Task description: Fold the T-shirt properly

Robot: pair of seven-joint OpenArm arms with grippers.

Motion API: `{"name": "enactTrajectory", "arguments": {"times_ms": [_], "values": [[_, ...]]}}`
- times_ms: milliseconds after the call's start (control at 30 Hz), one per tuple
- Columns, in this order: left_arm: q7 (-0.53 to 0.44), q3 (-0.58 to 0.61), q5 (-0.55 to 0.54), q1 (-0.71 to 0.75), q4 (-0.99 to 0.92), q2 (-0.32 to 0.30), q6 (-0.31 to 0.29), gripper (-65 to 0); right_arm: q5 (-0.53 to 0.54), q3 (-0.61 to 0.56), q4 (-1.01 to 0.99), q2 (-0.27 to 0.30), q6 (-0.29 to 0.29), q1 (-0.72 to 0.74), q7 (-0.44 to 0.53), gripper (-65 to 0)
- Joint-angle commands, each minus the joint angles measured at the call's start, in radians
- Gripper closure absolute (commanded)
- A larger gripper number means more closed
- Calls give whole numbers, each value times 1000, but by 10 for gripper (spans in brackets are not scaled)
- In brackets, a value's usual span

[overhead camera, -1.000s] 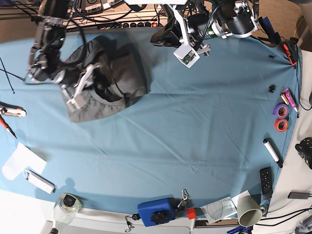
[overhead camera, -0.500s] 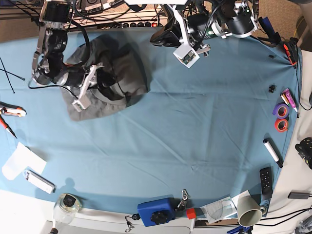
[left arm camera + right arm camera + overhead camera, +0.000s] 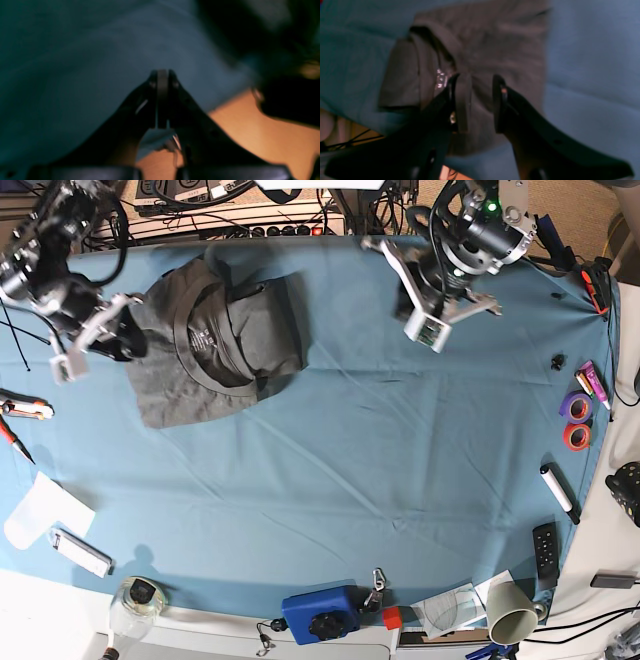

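Note:
The dark grey T-shirt (image 3: pixel 250 330) lies as a folded, wrinkled bundle at the back left of the blue cloth (image 3: pixel 400 450), its ribbed collar (image 3: pixel 195 345) facing up. In the right wrist view the T-shirt (image 3: pixel 495 45) lies beyond the fingers, with small print (image 3: pixel 441 78) inside the neck. My right gripper (image 3: pixel 480 80) is open and holds nothing. It hovers just off the shirt's left edge (image 3: pixel 120 335). My left gripper (image 3: pixel 162 72) is shut and empty, over bare cloth near the table's back edge, right of the shirt (image 3: pixel 403 305).
Tape rolls (image 3: pixel 575 420), a marker (image 3: pixel 557 492) and a remote (image 3: pixel 545 548) lie along the right edge. A blue box (image 3: pixel 320 612), a paper cup (image 3: pixel 510 612) and a jar (image 3: pixel 138 600) stand at the front. White paper (image 3: pixel 40 508) and cutters (image 3: pixel 25 410) lie at the left.
My right gripper has drawn back to the left, off the T-shirt, which now lies uncovered. My left arm has swung to the right and a little forward.

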Motion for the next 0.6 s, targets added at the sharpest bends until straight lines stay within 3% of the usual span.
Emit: {"name": "enactTrajectory", "arguments": {"times_ms": [0,100,300,433,567], "values": [[-18,1,39,2,16,-2,24,0,13,28,31,16,1,-13,16,-156],[10,1,133,10,16,-49,77,0,13,72,76,16,1,-64,16,-156],[78,1,208,91,16,-133,149,0,13,79,87,0,1,-196,16,-156],[84,1,205,166,16,-150,192,0,10,79,87,-53,1,-294,16,-156],[82,-1,206,247,16,-150,196,0,-19,79,87,-110,1,-391,16,-156]]}}
